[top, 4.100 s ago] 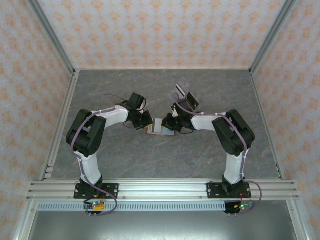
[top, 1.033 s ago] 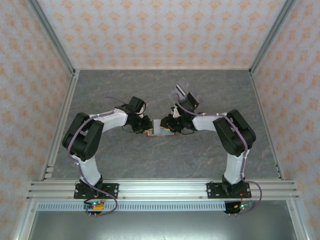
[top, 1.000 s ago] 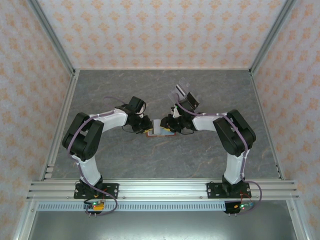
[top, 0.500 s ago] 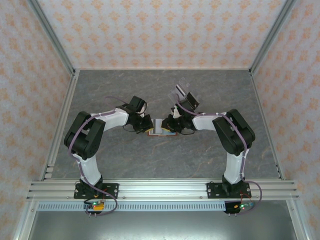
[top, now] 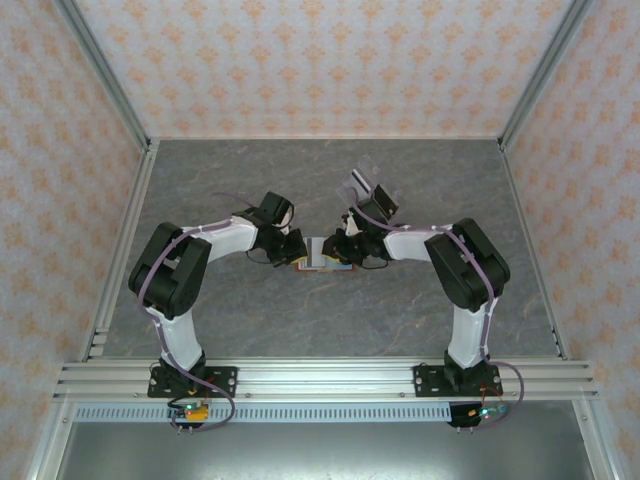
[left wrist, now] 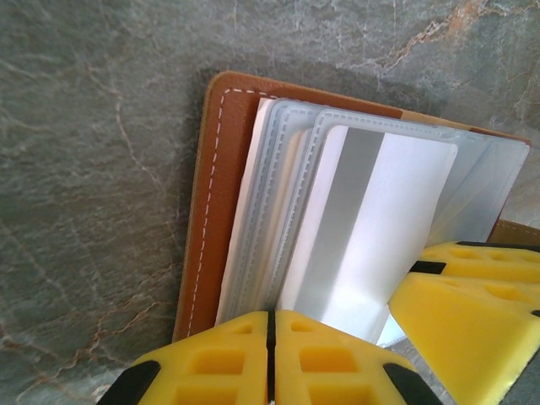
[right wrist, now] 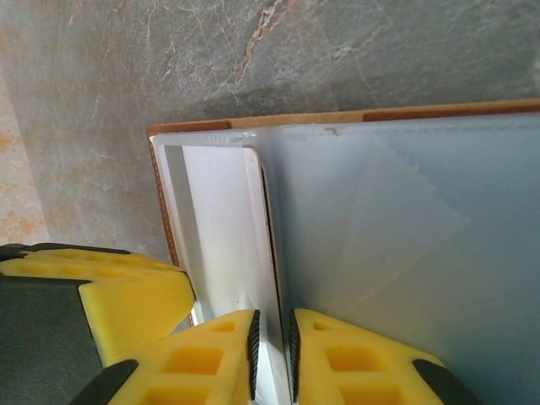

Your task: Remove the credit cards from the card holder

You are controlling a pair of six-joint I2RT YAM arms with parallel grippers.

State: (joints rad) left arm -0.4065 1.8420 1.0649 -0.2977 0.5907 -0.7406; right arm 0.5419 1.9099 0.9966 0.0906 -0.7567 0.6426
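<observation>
The card holder lies open on the grey table between both grippers. Its brown stitched cover carries a fan of clear sleeves. A white credit card stands out of the sleeves. My left gripper is shut, pinching the near edge of the sleeves. My right gripper has its jaws nearly together around the thin edge of the white card, beside a grey-blue leaf. Its yellow fingers show at the card's corner.
The grey marble table is boxed in by patterned walls and aluminium posts. A pale see-through piece lies behind the right wrist. A rail carrying both arm bases runs along the near edge.
The left gripper has edged right to the holder's edge and closed on the sleeves. The holder's leaves look more gathered than a few seconds ago. The right arm has barely moved.
</observation>
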